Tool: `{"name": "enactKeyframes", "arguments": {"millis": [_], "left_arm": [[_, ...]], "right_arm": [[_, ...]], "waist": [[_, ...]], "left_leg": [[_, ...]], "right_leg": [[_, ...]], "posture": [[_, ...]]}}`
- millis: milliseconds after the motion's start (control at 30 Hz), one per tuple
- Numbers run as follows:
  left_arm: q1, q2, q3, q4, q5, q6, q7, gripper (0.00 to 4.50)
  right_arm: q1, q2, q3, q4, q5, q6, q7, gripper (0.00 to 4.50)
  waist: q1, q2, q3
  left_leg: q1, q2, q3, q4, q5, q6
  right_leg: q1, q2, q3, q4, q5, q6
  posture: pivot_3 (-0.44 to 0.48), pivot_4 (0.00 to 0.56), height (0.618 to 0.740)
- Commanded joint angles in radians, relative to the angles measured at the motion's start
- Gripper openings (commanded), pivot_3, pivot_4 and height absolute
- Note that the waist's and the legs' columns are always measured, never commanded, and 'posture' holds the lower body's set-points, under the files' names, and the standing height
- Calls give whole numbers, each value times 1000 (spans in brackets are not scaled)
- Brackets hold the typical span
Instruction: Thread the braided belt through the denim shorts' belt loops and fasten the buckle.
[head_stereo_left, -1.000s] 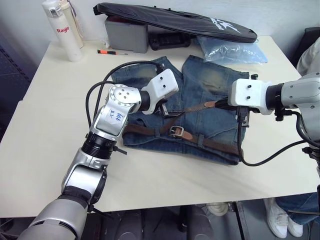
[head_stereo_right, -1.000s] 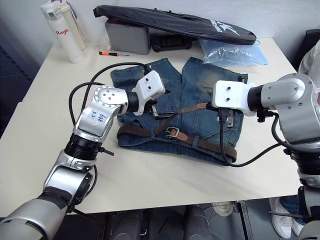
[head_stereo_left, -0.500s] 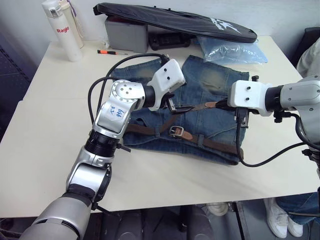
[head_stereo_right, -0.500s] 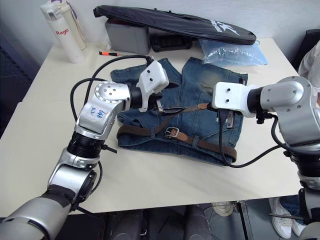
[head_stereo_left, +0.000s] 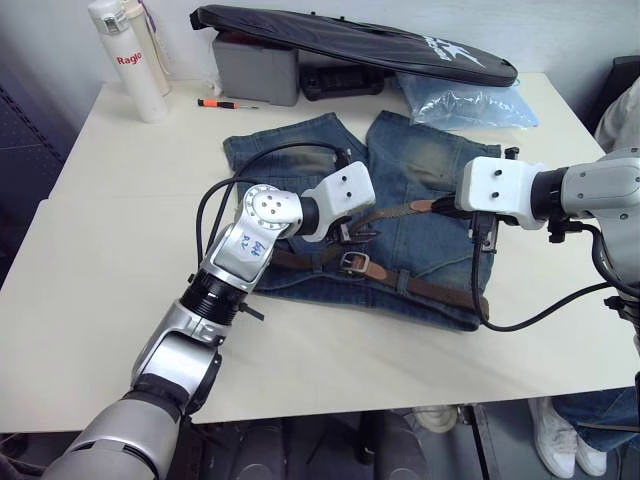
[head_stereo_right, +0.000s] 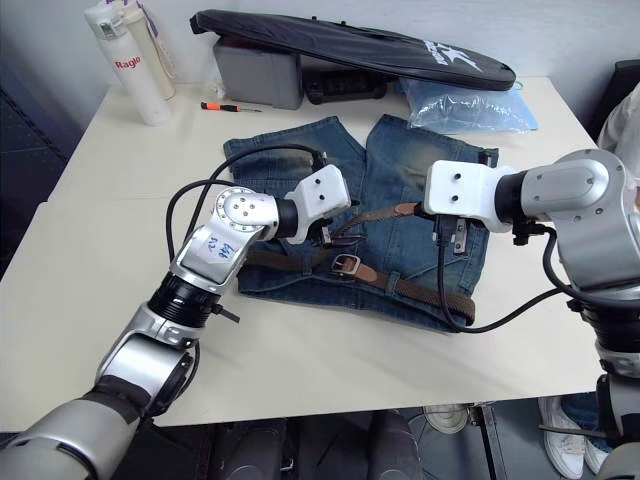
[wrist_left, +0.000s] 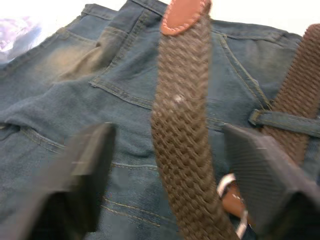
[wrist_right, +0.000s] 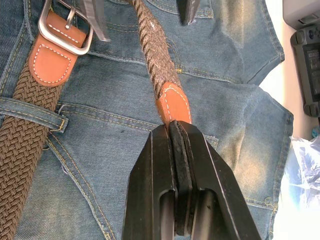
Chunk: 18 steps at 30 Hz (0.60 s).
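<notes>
While the right gripper (wrist_right: 176, 131) clamps the braided belt's (head_stereo_right: 372, 216) tan tip over the denim shorts (head_stereo_right: 400, 180) mid-table, the strap runs taut toward the buckle (head_stereo_right: 345, 264). The left gripper (wrist_left: 175, 165), fingers spread, straddles it nearest the buckle.

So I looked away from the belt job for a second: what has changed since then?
The left tool came down and toward the robot, to the braided belt just above the buckle, fingers open either side of the strap. The right tool stays shut on the belt's tan tip. The denim shorts lie as before.
</notes>
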Motion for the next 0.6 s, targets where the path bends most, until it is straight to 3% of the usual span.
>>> {"name": "enactKeyframes", "arguments": {"millis": [33,100,133,300,333,400,600], "left_arm": [[-28,-9,11,-7,6,-35,8,1226],[-34,-19,19,2,-1,-35,13,290],[-37,-22,22,7,-3,-36,15,135],[-67,-6,82,85,-30,-33,19,135],[-74,4,99,107,-34,-30,21,0],[-74,24,130,135,-40,-11,30,0],[-30,8,181,91,-59,171,96,0]], "right_arm": [[-24,-5,-27,-39,12,20,-8,0],[-23,-2,-28,-50,17,38,-9,0],[-22,0,-27,-54,18,45,-11,0],[-51,75,-48,-79,53,95,-72,0],[-58,88,-61,-90,75,132,-75,509],[-54,89,-79,-108,102,172,-68,860],[75,97,-100,-291,205,328,-74,3361]], "waist": [[0,0,0],[0,0,0],[0,0,0],[-2,0,0],[-3,0,0],[-4,0,0],[3,0,0]], "left_leg": [[0,0,0,0,0,0],[0,0,0,0,0,0],[0,0,0,0,0,0],[0,0,0,0,0,0],[0,0,0,0,0,0],[0,0,0,0,0,0],[0,0,0,-1,0,0]], "right_leg": [[0,0,0,0,0,0],[0,0,0,0,0,0],[0,0,0,0,0,0],[0,0,0,0,0,0],[0,0,0,0,0,0],[0,0,0,0,0,0],[0,0,0,-1,0,0]], "posture": [[0,150,740],[0,150,740],[0,150,740],[0,150,740],[0,150,740],[0,150,740],[0,150,740]]}}
